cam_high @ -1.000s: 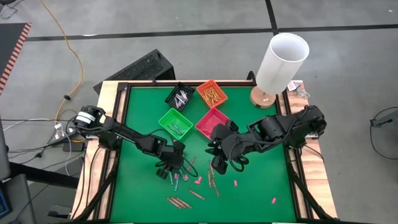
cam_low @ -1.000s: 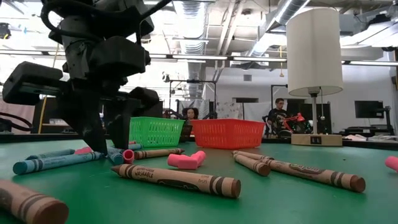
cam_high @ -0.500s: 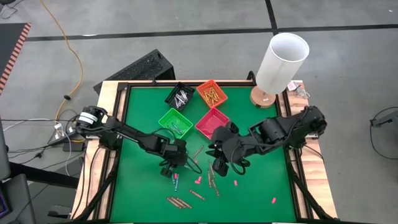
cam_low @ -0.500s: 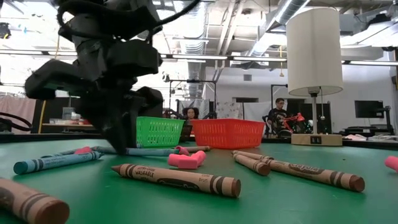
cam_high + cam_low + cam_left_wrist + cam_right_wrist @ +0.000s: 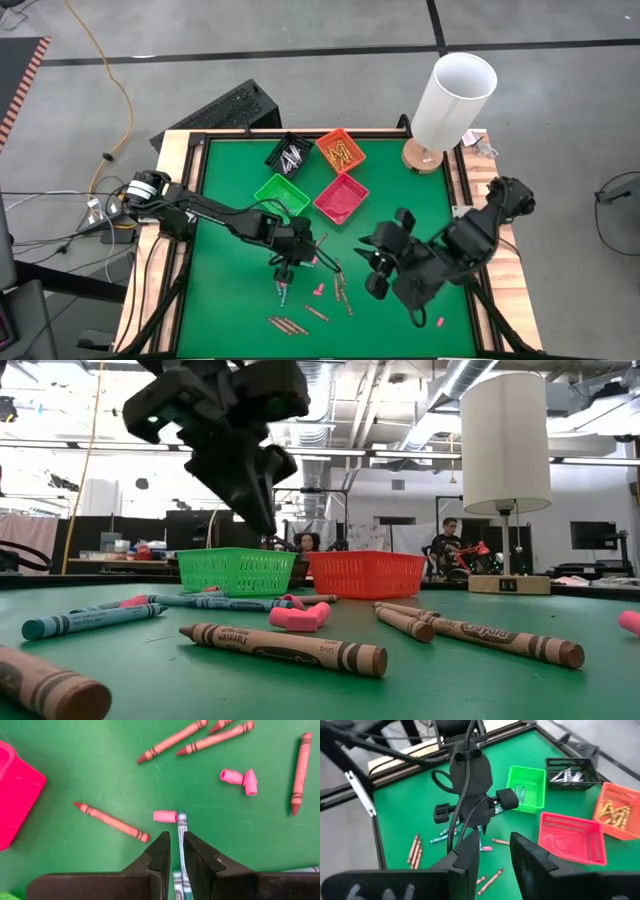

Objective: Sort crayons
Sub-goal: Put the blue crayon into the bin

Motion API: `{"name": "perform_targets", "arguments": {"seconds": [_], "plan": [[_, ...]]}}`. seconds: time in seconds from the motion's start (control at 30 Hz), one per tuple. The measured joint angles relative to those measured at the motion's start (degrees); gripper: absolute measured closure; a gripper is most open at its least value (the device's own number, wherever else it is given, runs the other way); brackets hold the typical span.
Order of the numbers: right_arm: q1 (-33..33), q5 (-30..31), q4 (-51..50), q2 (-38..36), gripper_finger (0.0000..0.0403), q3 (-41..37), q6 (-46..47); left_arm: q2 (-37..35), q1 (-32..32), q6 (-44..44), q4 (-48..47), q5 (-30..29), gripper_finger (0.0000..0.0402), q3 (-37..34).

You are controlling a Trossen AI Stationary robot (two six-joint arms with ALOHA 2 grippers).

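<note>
Several crayons lie flat on the green mat: teal ones under my left gripper, also in the low view, and brown ones nearer the middle. My left gripper hangs above the teal crayons, fingers pointing down with only a narrow gap, and nothing is held between them. One teal crayon lies on the mat just past its tips. My right gripper is open and empty, raised over the mat to the right of the crayons.
Four small bins stand at the far middle: black, orange, green and pink-red. A white lamp stands at the far right corner. Pink bits lie among the crayons. Brown crayons lie near the front edge.
My left gripper has risen off the mat from among the teal crayons and gone a little toward the right edge; one teal crayon has slid and lies flat behind the others. My right gripper has drawn back toward the table's right and near edges.
</note>
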Motion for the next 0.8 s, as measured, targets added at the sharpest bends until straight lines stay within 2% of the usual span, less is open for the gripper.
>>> {"name": "perform_targets", "arguments": {"seconds": [0.1,0.23,0.6,0.8], "plan": [[2.29,3.19,-1.74,0.00,0.0273,0.00,3.87,0.06,-0.07,0.75,-0.03,-0.01,0.0359,0.08],[3.91,3.83,-2.49,-0.02,0.0273,0.00,6.60,0.13,-0.31,4.99,-0.41,2.23,0.0347,0.08],[4.18,3.42,-2.55,0.75,0.0272,-0.04,7.90,2.23,-0.95,6.25,0.67,2.35,0.0222,-0.29],[4.13,3.47,-3.79,0.72,0.0273,-0.04,8.22,6.98,-1.14,4.70,1.83,1.55,0.0207,-0.13]]}}
